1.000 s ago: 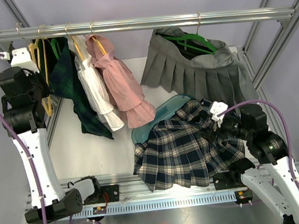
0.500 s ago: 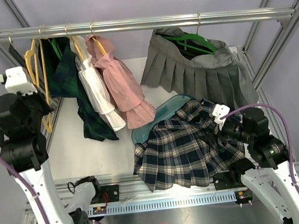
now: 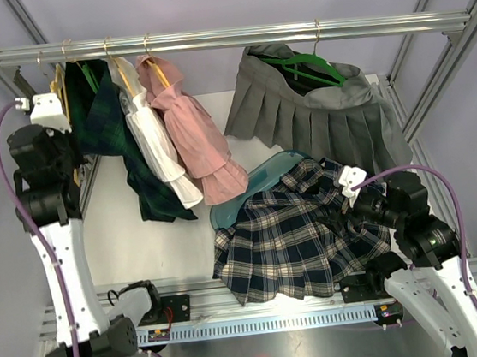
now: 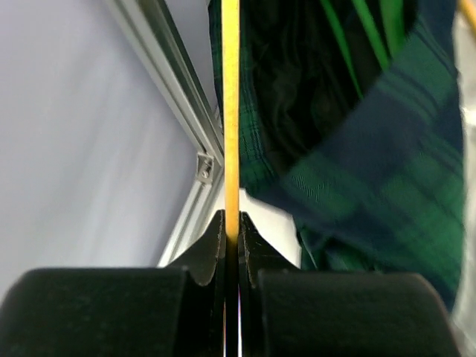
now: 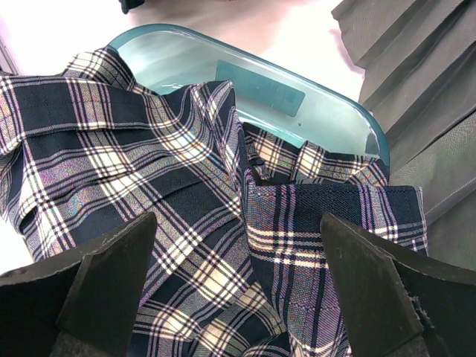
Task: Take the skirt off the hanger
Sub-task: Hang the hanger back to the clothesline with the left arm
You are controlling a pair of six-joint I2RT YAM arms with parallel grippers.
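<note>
A navy and white plaid skirt (image 3: 296, 232) lies in a heap over the teal bin (image 3: 256, 181), free of any hanger. My right gripper (image 5: 238, 219) hangs open just above the plaid skirt (image 5: 186, 171), its fingers wide apart with nothing between them. At the far left my left gripper (image 4: 231, 230) is shut on the thin yellow hanger (image 4: 231, 111), which carries no cloth. In the top view the yellow hanger (image 3: 56, 78) sits up by the left end of the rail (image 3: 231, 35), beside the left gripper (image 3: 66, 129).
On the rail hang a dark green plaid garment (image 3: 127, 148), a white one (image 3: 155, 145), a pink one (image 3: 200, 140), and a grey pleated skirt (image 3: 325, 108) on a green hanger (image 3: 312, 67). An aluminium frame post (image 4: 171, 82) stands close to the left of the left gripper.
My left arm swung out to the left with the yellow hanger, then came back up and right toward the rail. The green plaid garment swayed slightly. The right arm barely moved.
</note>
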